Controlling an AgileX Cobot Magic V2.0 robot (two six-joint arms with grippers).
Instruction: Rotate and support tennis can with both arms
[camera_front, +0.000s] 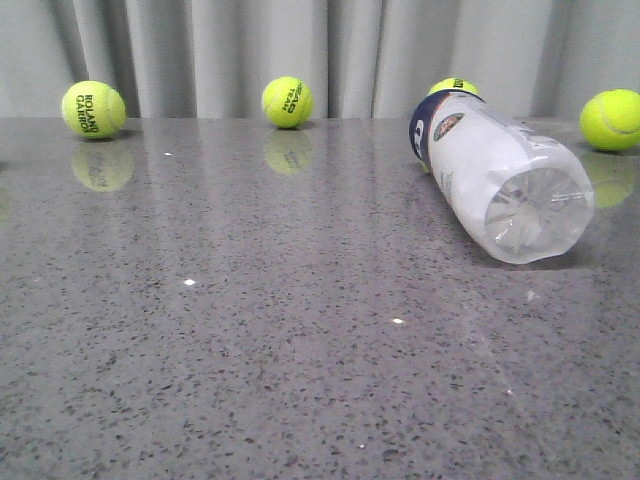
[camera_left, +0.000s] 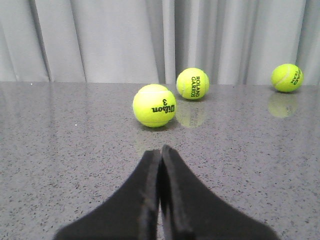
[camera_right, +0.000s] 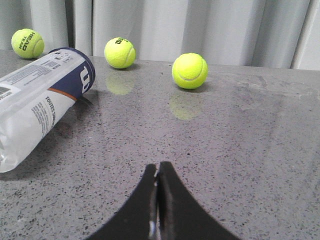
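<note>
The tennis can (camera_front: 500, 170) lies on its side at the right of the grey table, its clear base end toward the camera and its navy band toward the back. It also shows in the right wrist view (camera_right: 37, 97), off to one side of my right gripper (camera_right: 158, 166), which is shut, empty and well apart from it. My left gripper (camera_left: 160, 150) is shut and empty over bare table; the can is out of its view. Neither gripper shows in the front view.
Yellow-green tennis balls stand along the back by the grey curtain: one at the left (camera_front: 93, 109), one in the middle (camera_front: 287, 101), one behind the can (camera_front: 453, 86), one at the right edge (camera_front: 611, 119). A Wilson ball (camera_left: 154, 105) lies ahead of the left gripper.
</note>
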